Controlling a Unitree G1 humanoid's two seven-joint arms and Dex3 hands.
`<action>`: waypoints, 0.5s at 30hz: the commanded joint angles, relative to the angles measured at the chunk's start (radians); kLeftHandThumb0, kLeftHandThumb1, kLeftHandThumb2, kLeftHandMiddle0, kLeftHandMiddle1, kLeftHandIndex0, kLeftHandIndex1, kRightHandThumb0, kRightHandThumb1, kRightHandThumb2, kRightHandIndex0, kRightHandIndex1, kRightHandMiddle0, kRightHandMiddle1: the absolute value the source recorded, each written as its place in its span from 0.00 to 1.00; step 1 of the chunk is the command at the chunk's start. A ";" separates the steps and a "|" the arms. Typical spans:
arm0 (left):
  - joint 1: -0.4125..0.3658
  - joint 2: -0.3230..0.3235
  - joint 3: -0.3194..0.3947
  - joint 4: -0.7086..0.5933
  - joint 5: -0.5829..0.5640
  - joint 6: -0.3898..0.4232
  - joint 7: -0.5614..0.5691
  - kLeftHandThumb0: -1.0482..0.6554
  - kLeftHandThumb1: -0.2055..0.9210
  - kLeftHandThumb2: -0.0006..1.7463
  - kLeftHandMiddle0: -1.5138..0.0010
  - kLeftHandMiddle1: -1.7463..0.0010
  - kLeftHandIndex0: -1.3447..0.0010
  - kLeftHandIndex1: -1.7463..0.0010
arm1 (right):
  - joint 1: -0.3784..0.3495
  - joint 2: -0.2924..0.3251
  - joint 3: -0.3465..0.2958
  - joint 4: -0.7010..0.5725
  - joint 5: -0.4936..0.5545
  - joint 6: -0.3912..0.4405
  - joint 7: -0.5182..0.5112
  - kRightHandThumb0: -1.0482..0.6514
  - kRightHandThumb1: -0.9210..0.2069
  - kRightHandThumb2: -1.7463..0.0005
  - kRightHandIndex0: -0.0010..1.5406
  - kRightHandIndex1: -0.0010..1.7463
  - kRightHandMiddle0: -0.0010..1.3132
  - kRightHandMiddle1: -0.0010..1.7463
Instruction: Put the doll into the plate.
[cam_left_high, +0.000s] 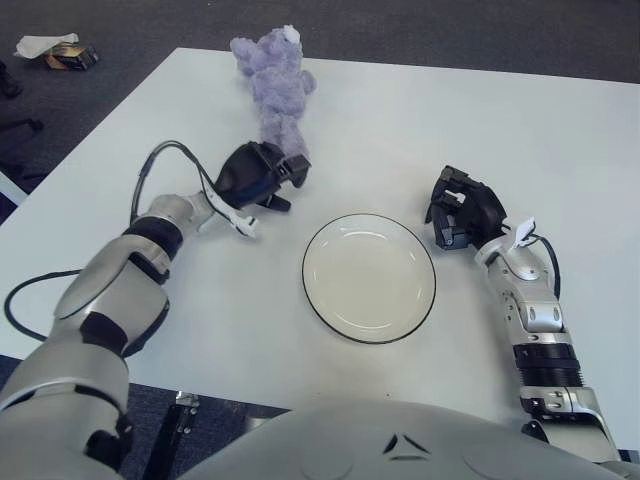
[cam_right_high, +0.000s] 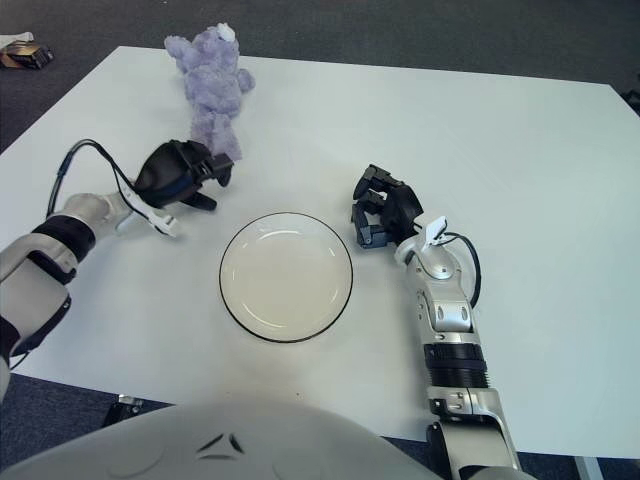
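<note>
A purple plush doll (cam_left_high: 272, 85) lies lengthwise at the far side of the white table, head away from me and legs toward me. My left hand (cam_left_high: 283, 183) is right at the doll's feet with its fingers closed, and nothing is held in them. A round white plate (cam_left_high: 369, 278) with a dark rim sits in front of me, to the right of and nearer than the left hand, with nothing on it. My right hand (cam_left_high: 452, 215) shows just beyond the plate's right edge, fingers relaxed and holding nothing.
The white table (cam_left_high: 470, 110) stretches wide to the right and back. Its left edge runs diagonally past my left arm. On the dark floor at the top left lie a small box and crumpled paper (cam_left_high: 55, 50). A black cable loops from my left wrist (cam_left_high: 150, 175).
</note>
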 joint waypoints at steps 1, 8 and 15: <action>-0.032 0.038 0.059 -0.021 -0.065 0.012 -0.141 0.34 0.49 0.73 0.22 0.00 0.56 0.00 | 0.058 -0.018 0.013 0.071 -0.045 0.059 -0.008 0.61 0.63 0.17 0.38 1.00 0.43 1.00; -0.038 0.053 0.142 -0.072 -0.164 0.060 -0.395 0.35 0.56 0.67 0.31 0.00 0.61 0.00 | 0.057 -0.015 0.007 0.075 -0.037 0.060 -0.003 0.61 0.63 0.17 0.37 1.00 0.43 1.00; -0.006 0.063 0.248 -0.194 -0.329 0.118 -0.694 0.36 0.60 0.64 0.39 0.00 0.64 0.00 | 0.058 -0.024 0.011 0.081 -0.044 0.050 0.003 0.61 0.63 0.17 0.37 1.00 0.43 1.00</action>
